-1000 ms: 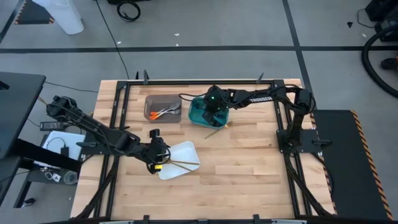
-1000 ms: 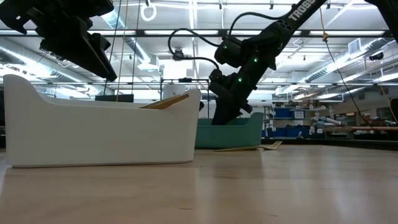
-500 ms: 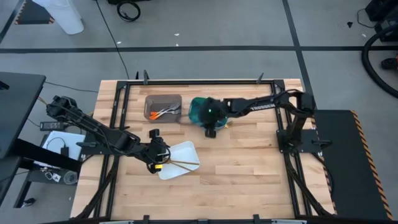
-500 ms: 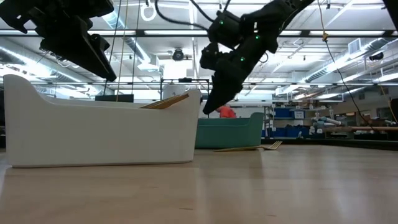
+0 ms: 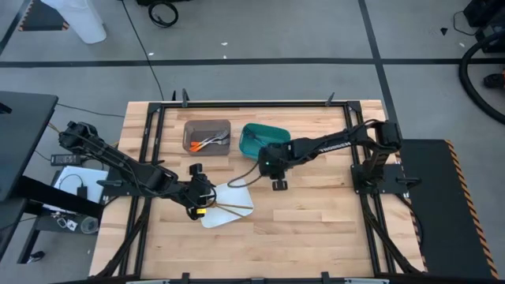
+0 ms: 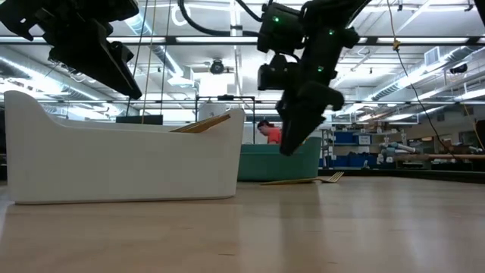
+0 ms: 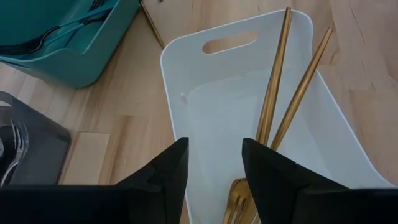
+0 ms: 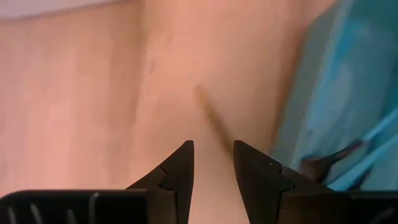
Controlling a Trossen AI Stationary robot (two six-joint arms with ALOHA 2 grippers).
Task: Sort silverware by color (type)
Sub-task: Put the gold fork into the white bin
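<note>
- Right gripper (image 5: 278,183) stationed over bare worktop (image 5: 316,221) just in front of the teal bin (image 5: 264,139); fingers (image 8: 176,172) parted by a narrow gap, nothing between them.
- Left gripper (image 5: 197,207) positioned above the left end of the white tray (image 5: 237,193), near the worktop's front-left area; fingers (image 7: 168,174) spread moderately, empty.
- Two gold utensils (image 7: 283,93) lying side by side inside the white tray, handles resting against its rim by the handle slot.
- One gold utensil (image 6: 299,180) flat on the worktop, just in front of the teal bin.
- Orange-handled pieces (image 5: 195,145) with silver ends in the grey bin (image 5: 207,125), toward the back edge.
- Teal-handled pieces (image 7: 56,34) visible inside the teal bin, immediately right of the grey bin.
</note>
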